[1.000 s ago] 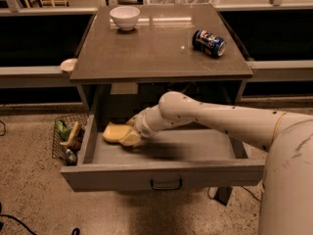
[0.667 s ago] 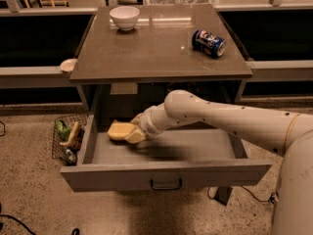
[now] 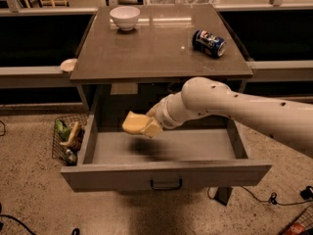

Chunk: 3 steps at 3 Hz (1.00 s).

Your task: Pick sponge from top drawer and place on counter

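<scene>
Held clear above the top drawer (image 3: 166,176) floor, left of frame centre: sponge (image 3: 132,123), pinched at its right end by the gripper (image 3: 150,127), jaws closed narrow on it. Judged light, soft, compressible, not fragile; liable to sag under an end pinch. Prefer hold across the short width, nearer mid-length. Long axis roughly level, left-right in frame; free end pointing left. Destination: counter (image 3: 146,58), above.

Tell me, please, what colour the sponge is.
Pale yellow, best seen in the camera view; the gripper holds the sponge above the top drawer.
</scene>
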Available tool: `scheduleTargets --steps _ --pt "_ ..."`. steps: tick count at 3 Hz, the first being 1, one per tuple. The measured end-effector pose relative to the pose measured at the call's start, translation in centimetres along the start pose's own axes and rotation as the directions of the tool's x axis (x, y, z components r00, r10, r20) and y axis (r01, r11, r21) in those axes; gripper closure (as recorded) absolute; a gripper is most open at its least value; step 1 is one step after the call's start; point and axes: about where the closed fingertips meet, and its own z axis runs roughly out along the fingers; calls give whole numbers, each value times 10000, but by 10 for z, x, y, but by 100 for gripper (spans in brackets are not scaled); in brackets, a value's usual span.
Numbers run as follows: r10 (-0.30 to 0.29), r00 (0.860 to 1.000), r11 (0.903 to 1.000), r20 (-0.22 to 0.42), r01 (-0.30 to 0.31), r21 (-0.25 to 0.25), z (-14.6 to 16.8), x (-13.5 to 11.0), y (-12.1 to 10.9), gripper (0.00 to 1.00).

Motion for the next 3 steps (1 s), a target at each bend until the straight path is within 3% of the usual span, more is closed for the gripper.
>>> scheduleTargets --steps 1,2,3 --pt "-92 10000 9999 38 92 -44 0 -2 1 100" --pt "-883 9957 9929 -275 902 774 -51 -12 -20 100" --pt "-1571 9863 9756 -503 1629 1473 -100 -30 -36 100"
